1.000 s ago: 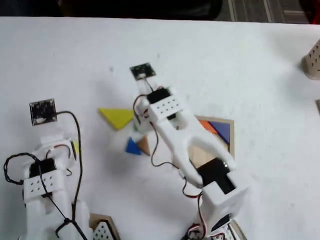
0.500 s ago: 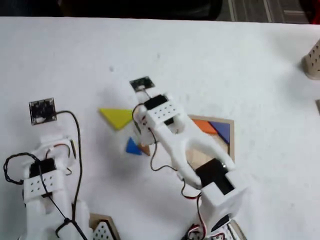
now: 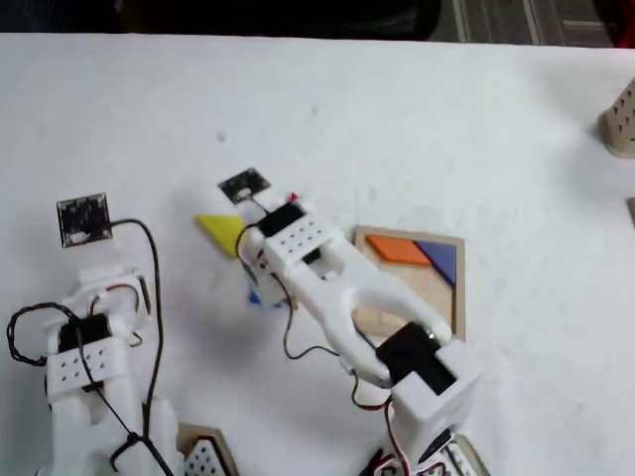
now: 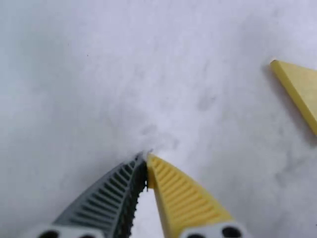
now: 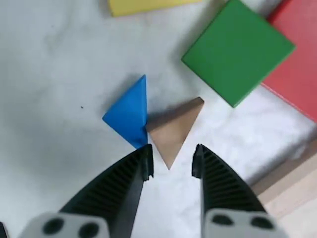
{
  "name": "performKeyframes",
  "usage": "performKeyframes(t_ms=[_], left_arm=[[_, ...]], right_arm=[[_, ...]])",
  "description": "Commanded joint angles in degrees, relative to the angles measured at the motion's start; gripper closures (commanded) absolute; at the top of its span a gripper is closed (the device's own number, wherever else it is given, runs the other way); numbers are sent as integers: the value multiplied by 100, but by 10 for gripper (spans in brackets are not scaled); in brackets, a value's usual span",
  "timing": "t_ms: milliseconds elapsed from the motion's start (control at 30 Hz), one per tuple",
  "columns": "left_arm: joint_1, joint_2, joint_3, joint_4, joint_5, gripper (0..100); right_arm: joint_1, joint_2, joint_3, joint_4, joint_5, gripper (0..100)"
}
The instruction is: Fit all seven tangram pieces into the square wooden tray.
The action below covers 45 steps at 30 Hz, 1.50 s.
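The right gripper [image 5: 172,159] hangs low over the white table [image 3: 446,119], its black fingers parted only a narrow way and gripping nothing. The nearest sharp corner of a small tan triangle [image 5: 173,131] lies in the gap between the fingertips, and one fingertip [image 5: 145,157] sits just beside the closest corner of a small blue triangle [image 5: 130,115]. The tan triangle's long edge runs away from the gripper toward a green square [image 5: 237,52]. Its square corner meets the blue triangle's long edge, which faces it. The green square lies turned, one flat side facing the tan piece, with a red piece [image 5: 297,74] against its far side. Seen from the high view, these loose pieces cluster on the table just off the left side of the square wooden tray [image 3: 460,288], under the right arm's wrist. A yellow triangle [image 3: 220,230] lies farther left, its long axis across the table and a sharp corner pointing toward the table's left edge. Inside the tray, an orange triangle [image 3: 397,248] lies along the far edge from the far left corner, touching a purple triangle [image 3: 442,260] in the far right corner. The left gripper [image 4: 146,161] is toward the table's left side, grey and yellow fingers pressed together on nothing, tips close to the tabletop and well apart from the yellow triangle. A beige cup-like holder with holes stands at the table's right edge.
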Motion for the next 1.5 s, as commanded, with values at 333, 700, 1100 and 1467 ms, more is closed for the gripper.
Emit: performKeyframes(t_ms=[333,700,1100,1467], left_arm=[[75,-110,-176,-149,-35,969],[75,-110,-167,-149,-35,969],[75,-110,-167,-158,-44,969],[66,-110,-167,-158,-44,969]], right_arm=[[-180,-154,738,-1332,-457,779],[-145,-163,615,-1367,-818,764],[-171,259,484,-1657,-1424,765],[-180,233,536,-1253,-1380,866]])
